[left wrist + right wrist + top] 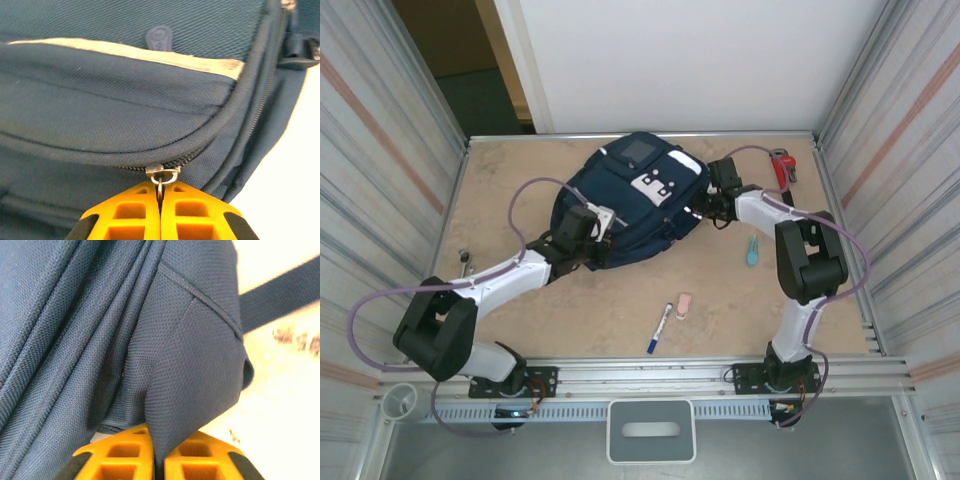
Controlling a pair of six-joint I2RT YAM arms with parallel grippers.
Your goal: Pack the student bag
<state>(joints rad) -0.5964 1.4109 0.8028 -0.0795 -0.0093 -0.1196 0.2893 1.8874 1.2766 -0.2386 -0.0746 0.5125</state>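
Reading the table (520, 320) as a clock face from its middle, we start at the near edge. A marker pen (660, 328) lies at 6 o'clock with a pink eraser (683, 305) just beside it at 5 o'clock, both loose and well apart from either arm. A teal item (752, 250) lies at 3 o'clock, near the right arm's elbow.

Farther in, the student bag (630, 195) lies at 12 o'clock, its patch side up. The left gripper (598, 222) meets it at the bag's 7 o'clock corner. In the left wrist view, the left gripper (160, 192) has its orange jaws pressed together on the metal zip pull (161, 176), at the curved end of a zip that looks closed. The right gripper (713, 205) sits at the bag's 3 o'clock side. In the right wrist view, the right gripper (156, 437) is pinched on a fold of fabric (195, 375).

We judge the step to be opening this zip, so that the loose things can go in. To do it well, we should draw the pull along the line of the track and follow its curve, not tug it upward or outward. The right side should hold the cloth taut against that pull, so the bag does not slide or bunch. The pull is small and thin, so a slow, steady draw seems safest against slipping.

Farthest off, at 2 o'clock, lies a red tool (782, 165).
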